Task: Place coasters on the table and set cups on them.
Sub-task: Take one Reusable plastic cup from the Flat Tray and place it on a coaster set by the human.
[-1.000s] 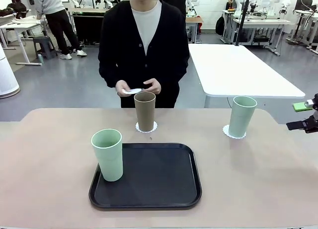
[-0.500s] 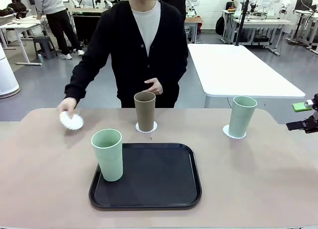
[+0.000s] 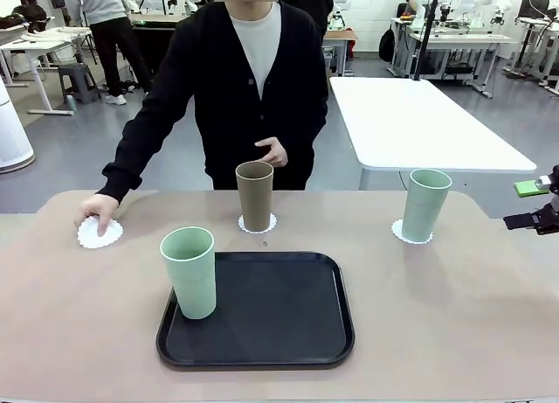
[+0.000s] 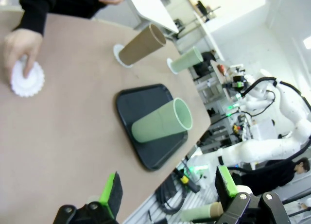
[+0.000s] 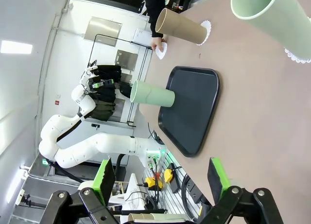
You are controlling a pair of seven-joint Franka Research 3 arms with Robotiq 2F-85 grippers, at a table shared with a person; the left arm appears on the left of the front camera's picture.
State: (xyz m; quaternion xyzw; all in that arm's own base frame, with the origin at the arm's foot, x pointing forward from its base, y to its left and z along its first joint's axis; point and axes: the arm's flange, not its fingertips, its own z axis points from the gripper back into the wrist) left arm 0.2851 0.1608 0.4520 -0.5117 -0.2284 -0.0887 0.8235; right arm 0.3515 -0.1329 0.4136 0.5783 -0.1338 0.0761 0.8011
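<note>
Left claw (image 4: 168, 185) and right claw (image 5: 160, 178) hang released; mint cup (image 3: 192, 272) stands on black tray (image 3: 279, 311), seemingly empty.

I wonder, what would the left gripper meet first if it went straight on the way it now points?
Most likely the mint green cup standing on the black tray; it lies ahead between the fingers of the open left gripper. Depth is unclear, so the tray's near edge might come first.

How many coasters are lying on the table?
3: the middle coaster under the brown cup, the right coaster under the green cup, the left coaster under the person's hand.
</note>
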